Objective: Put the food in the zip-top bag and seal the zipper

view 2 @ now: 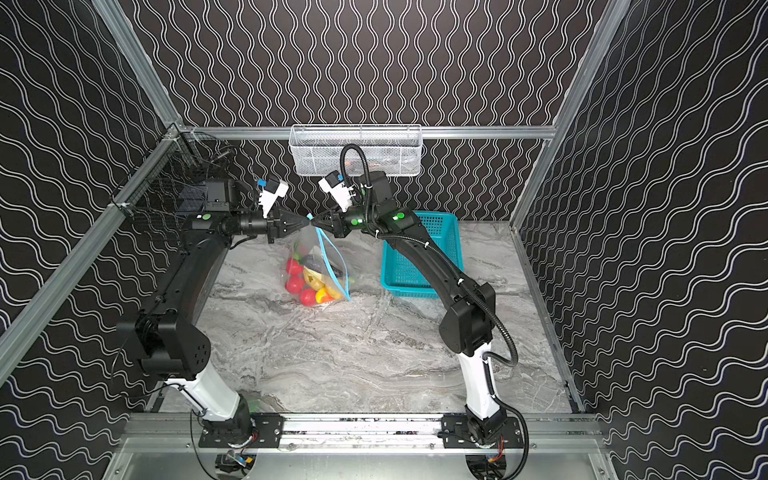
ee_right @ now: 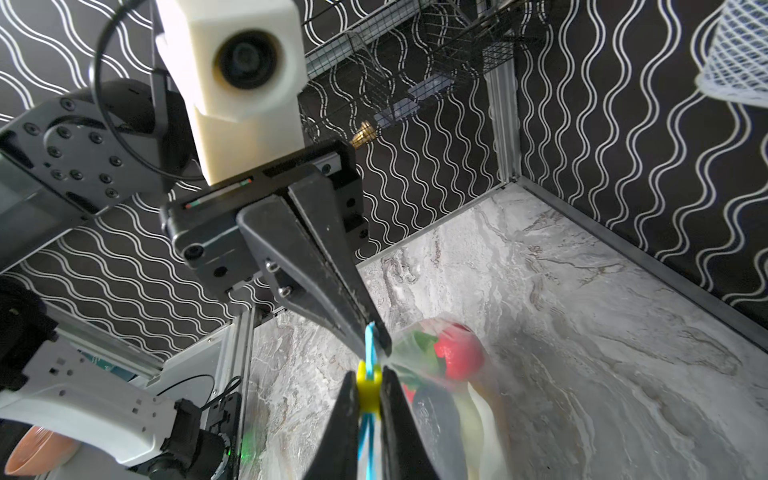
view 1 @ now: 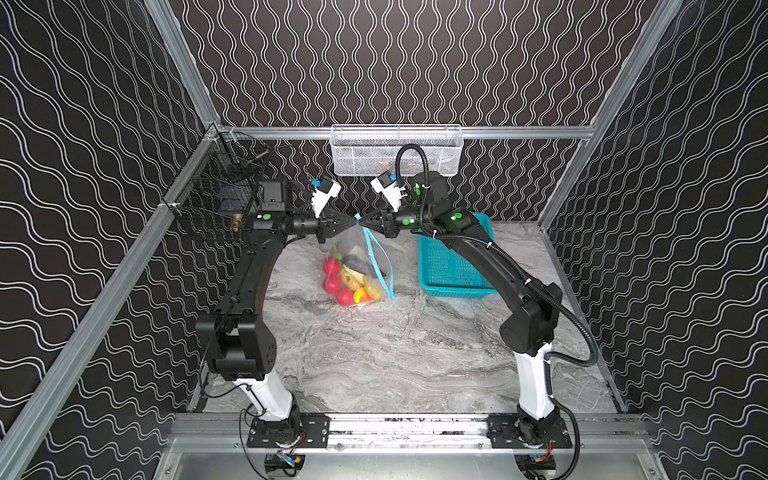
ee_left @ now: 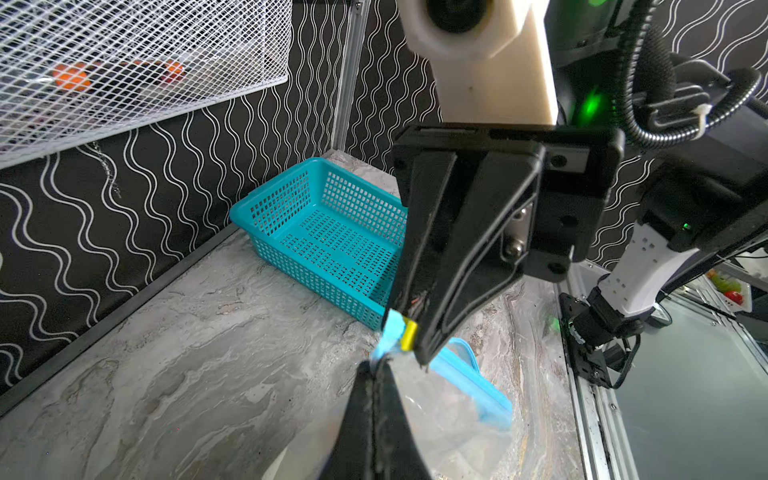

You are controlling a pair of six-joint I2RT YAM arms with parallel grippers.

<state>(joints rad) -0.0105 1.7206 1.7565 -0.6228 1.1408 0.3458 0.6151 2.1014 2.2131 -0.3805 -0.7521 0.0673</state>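
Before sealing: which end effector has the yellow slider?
The right end effector: it grips the yellow slider; the left end effector only pinches the blue zipper strip.

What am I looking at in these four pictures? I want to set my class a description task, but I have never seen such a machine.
These are two black robot arms, the left arm and the right arm, each ending in two-fingered jaws. Two pictures look down from above; the other two come from a camera on each arm's wrist. On the grey marble-patterned table stands a teal plastic basket; a white wire mesh basket hangs on the back wall. Between the arms hangs a clear plastic zip-top bag holding toy food. The left arm's jaws are shut on the bag's top corner, at the end of its light-blue zipper strip; the right arm's jaws pinch the small yellow slider tab there.
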